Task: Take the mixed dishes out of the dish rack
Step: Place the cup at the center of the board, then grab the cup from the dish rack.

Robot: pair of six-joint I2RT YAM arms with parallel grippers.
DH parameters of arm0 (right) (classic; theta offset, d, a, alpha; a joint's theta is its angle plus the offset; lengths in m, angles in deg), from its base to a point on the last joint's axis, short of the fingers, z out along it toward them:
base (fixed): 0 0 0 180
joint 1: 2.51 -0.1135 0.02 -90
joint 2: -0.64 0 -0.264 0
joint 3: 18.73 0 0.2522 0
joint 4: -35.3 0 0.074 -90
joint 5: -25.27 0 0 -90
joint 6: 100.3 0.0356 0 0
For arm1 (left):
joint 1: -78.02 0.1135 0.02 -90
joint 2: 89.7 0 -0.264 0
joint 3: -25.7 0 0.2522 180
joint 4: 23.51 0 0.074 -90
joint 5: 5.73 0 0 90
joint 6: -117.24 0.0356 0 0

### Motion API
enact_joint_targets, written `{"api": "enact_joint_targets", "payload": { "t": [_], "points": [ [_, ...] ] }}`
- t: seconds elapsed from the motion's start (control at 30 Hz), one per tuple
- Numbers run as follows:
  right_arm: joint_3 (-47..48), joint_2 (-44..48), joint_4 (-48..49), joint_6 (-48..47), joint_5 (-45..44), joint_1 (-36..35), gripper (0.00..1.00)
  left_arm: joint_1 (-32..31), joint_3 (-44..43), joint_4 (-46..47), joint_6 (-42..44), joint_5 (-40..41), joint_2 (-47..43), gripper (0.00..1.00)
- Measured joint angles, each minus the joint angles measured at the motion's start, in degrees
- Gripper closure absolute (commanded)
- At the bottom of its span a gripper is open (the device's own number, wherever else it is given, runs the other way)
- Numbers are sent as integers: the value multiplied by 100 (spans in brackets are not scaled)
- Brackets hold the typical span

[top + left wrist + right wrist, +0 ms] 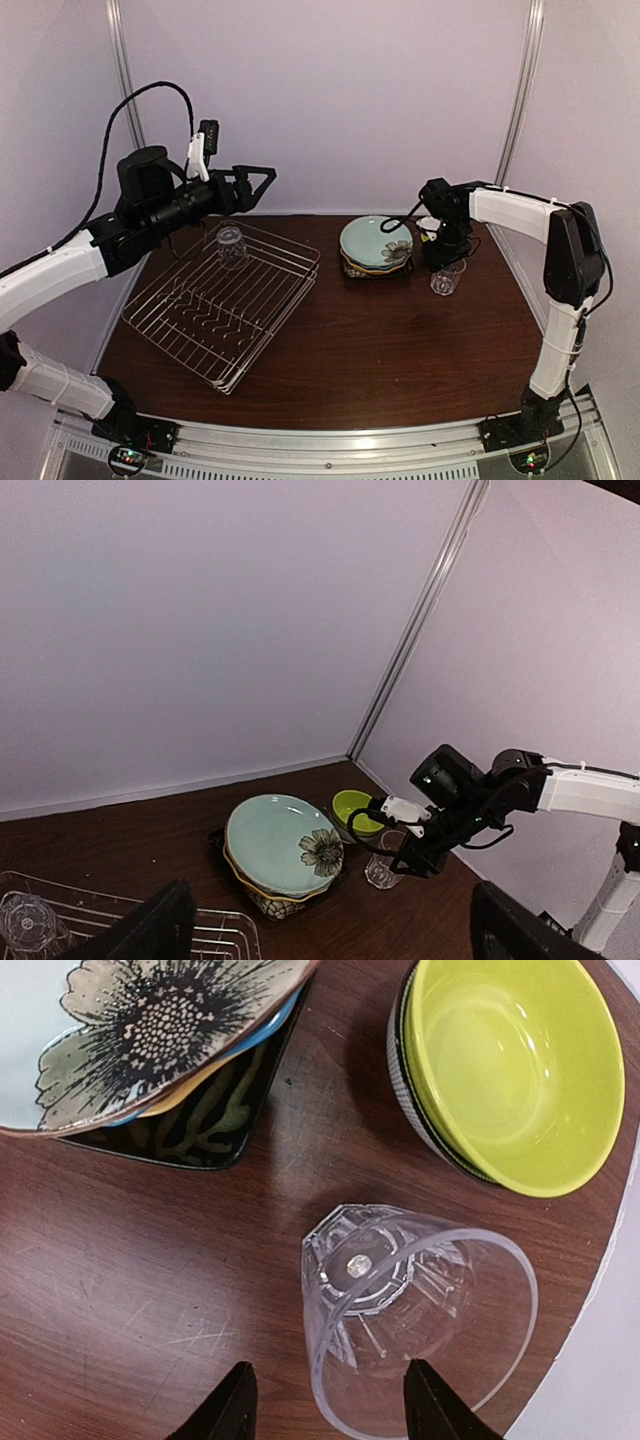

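Observation:
The silver wire dish rack sits at the left with one clear glass upside down in its far end; that glass also shows in the left wrist view. My left gripper is open and empty, high above the rack's far edge. The plates are stacked on the table, the pale teal flower plate on top and the dark patterned plate at the bottom. The second clear glass stands upright on the table. My right gripper is open just above it.
The lime-green bowl sits nested in a ribbed bowl beside the plates, near the table's far right edge. The stack and the bowl stand close to the glass. Walls close the back and sides.

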State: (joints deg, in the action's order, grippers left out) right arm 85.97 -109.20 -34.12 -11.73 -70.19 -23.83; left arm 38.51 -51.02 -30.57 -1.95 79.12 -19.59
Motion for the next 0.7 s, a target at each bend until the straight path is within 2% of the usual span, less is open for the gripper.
{"api": "enact_joint_targets", "payload": {
  "t": [0.07, 0.13, 0.3, 0.53, 0.7],
  "points": [
    [4, 2, -13, -20, 0, 0, 24, 20, -111, -153, -4, 52, 39, 3],
    [46, 20, -35, -17, -2, 0, 20, 59, -269, -304, -7, 120, 120, 3],
    [210, 289, -72, -20, 0, 0, 1, 472, -568, -894, -118, 223, 363, 3],
    [343, 997, 11, -11, 46, 0, 0, 1307, -767, -1812, -216, 614, 815, 3],
    [343, 1510, 186, -11, 72, 0, 0, 1569, -1123, -2430, -149, 944, 1266, 3]
  ]
}}
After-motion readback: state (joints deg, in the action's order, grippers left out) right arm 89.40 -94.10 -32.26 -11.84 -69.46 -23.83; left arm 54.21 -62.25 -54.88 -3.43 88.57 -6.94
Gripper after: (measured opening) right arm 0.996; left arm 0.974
